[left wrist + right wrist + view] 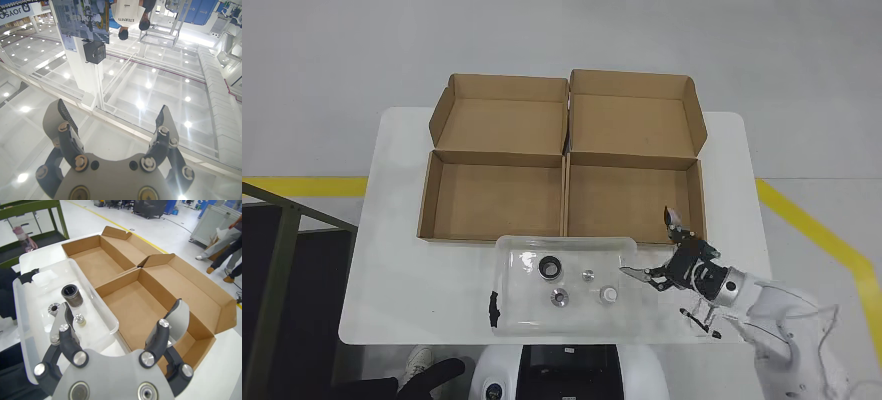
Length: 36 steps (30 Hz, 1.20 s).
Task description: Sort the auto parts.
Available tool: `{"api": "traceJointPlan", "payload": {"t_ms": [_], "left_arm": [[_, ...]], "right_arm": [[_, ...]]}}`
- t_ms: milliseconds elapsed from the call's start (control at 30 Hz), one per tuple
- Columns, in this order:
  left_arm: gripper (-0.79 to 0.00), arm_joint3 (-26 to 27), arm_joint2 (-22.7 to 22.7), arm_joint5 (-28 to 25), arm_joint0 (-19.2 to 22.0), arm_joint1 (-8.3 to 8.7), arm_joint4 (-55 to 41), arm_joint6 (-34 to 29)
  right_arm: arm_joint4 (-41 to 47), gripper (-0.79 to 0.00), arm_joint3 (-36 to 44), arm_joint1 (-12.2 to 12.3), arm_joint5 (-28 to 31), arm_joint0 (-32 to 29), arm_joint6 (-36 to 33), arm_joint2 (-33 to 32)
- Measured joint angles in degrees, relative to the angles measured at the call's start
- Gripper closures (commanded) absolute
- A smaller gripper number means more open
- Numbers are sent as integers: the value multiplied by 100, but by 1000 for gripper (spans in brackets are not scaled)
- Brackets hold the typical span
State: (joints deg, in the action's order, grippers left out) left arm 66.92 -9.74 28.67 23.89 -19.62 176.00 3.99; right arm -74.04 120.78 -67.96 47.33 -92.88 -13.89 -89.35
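Observation:
A clear plastic tray (524, 305) at the table's front holds the parts: a dark cylindrical bearing (550, 267) (72, 295), a flat metal disc (559, 296) (53, 308), a small knurled piece (587, 275) (79, 319) and a small pale piece (609, 295). My right gripper (647, 242) (122, 302) is open and holds nothing. It hangs over the tray's right end and the near corner of the right cardboard box (627, 200) (136, 306). One finger (66, 313) is well above and to the right of the knurled piece. My left gripper (112, 103) is open, holds nothing and points up at the ceiling.
Two open cardboard boxes stand side by side behind the tray, the left box (492, 200) (98, 260) and the right one, both with lids folded back. Black tape (493, 307) (28, 275) sticks to the tray's left end. White tabletop (392, 250) lies free at the left.

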Motion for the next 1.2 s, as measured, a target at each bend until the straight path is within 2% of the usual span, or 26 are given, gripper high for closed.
{"api": "traceJointPlan", "payload": {"t_ms": [200, 467, 1033, 1200], "left_arm": [[-785, 0, 0, 0, 0, 0, 0, 0], [-785, 0, 0, 0, 0, 0, 0, 0], [-785, 0, 0, 0, 0, 0, 0, 0], [-785, 0, 0, 0, 0, 0, 0, 0]], "right_arm": [[207, -785, 379, 49, 316, -31, -736, 390], [1107, -785, 386, 112, 327, 207, -1655, 719], [1157, -785, 389, 119, 313, 226, -1707, 727], [708, -785, 536, 191, 850, 406, -2020, 883]]}}
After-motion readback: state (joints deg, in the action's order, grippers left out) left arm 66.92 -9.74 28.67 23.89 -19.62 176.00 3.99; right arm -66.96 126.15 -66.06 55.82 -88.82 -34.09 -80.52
